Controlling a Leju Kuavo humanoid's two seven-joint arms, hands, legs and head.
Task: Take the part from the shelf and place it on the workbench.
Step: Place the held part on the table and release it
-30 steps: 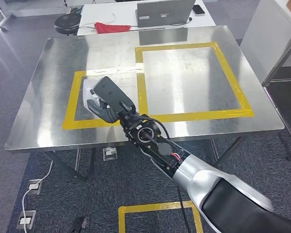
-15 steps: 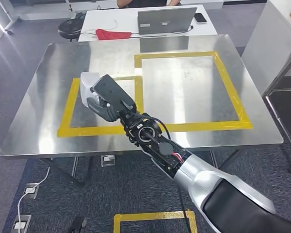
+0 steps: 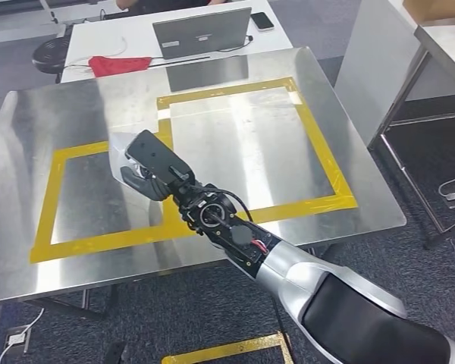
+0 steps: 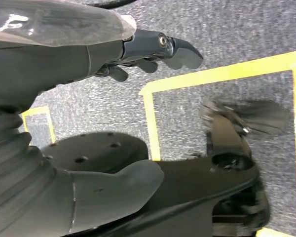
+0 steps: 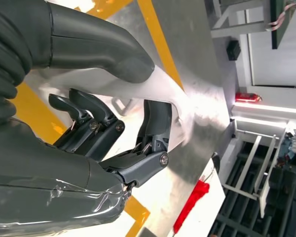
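Our right hand [image 3: 148, 163] grips the white part [image 3: 117, 149] over the table [image 3: 259, 152]; our left hand [image 4: 113, 54] hangs empty, fingers apart.

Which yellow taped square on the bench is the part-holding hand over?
The smaller square, on the robot's left; the right hand holds the white part over it. The larger square lies to the right.

most of the white part [image 3: 120, 149] is hidden behind the right hand [image 3: 151, 163] left of centre in the head view, so its shape cannot be told. in the right wrist view the part [image 5: 165, 94] is covered by the thumb and fingers [image 5: 156, 123] and washed out by glare. the workbench [image 3: 19, 250] is cut off by the left edge. a person at the top edge shows just as a sliver behind the laptop [image 3: 201, 32].
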